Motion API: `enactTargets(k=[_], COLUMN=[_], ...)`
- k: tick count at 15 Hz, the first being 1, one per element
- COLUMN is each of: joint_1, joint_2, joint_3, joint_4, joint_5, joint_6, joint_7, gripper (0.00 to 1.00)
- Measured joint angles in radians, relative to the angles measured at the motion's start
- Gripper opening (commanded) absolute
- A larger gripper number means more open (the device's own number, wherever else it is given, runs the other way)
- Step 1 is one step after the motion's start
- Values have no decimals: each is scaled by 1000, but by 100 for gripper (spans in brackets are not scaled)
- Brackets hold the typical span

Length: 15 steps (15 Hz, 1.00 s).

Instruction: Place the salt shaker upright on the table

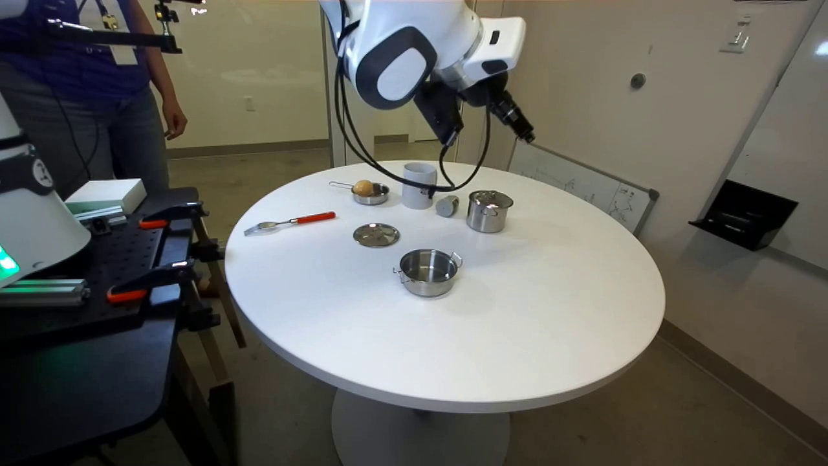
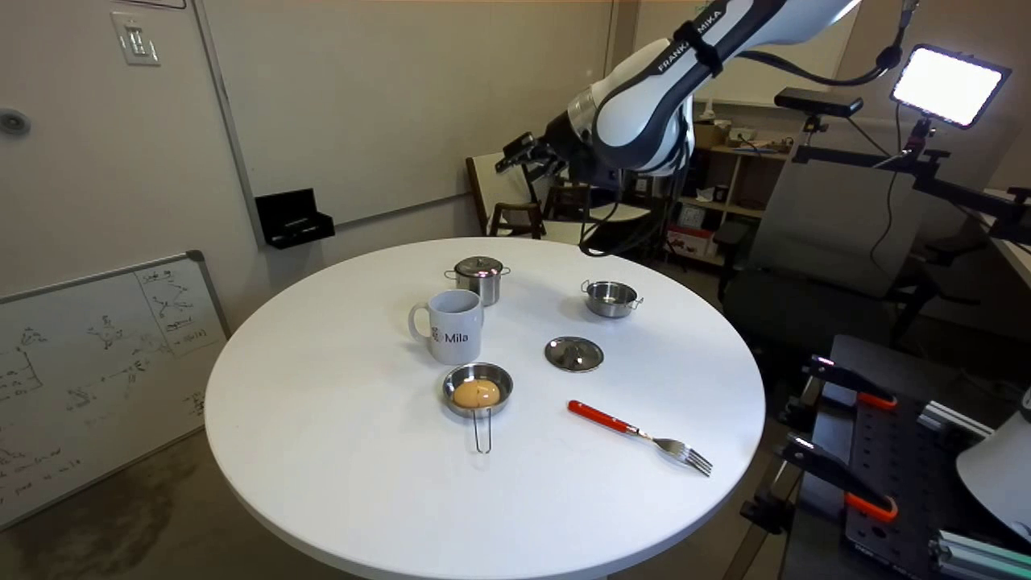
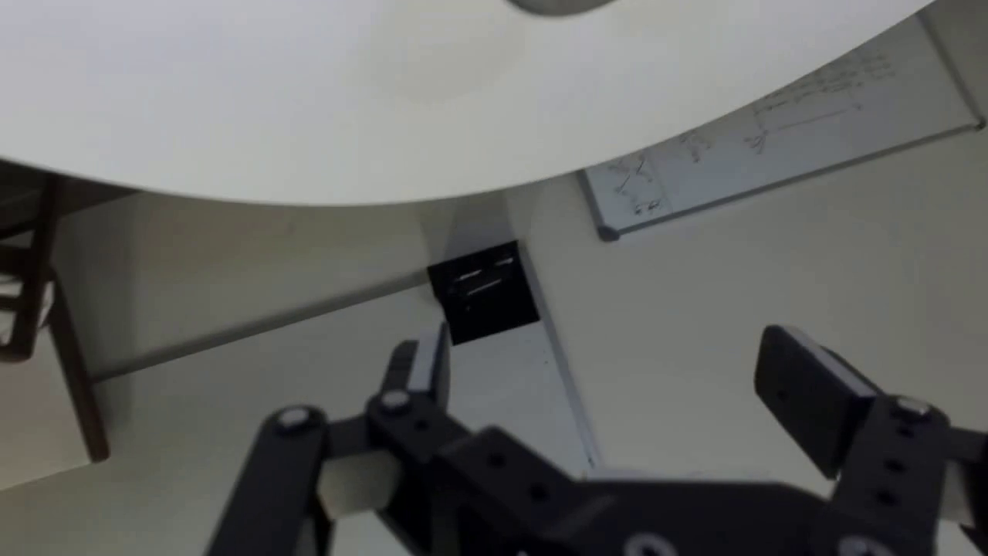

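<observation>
Grey salt shaker (image 1: 447,206) lies on its side at twelve o'clock on the table (image 1: 537,310) in an exterior view, between mug (image 1: 415,191) and pot (image 1: 486,217), likely light, rigid, a bit slippery, so I'd pinch its middle with my gripper (image 3: 606,359), its fingers spread and empty.

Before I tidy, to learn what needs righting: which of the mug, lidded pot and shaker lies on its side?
The small greyish shaker, between the others in an exterior view; the mug and lidded pot stand upright.
</observation>
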Motion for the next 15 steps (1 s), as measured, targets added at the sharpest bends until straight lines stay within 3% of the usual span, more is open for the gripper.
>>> enactTargets(k=[2,5,6,15], joint_1=[75,266,295,274], joint_2=[-58,-133,-144,-134], joint_3=[-94,-306,-334,-315], joint_4=[45,89,92,86], joint_5=[74,269,286,279], joint_6=[0,-1,-5,-5], joint_7=[14,13,11,11], gripper=[100,100,100,100])
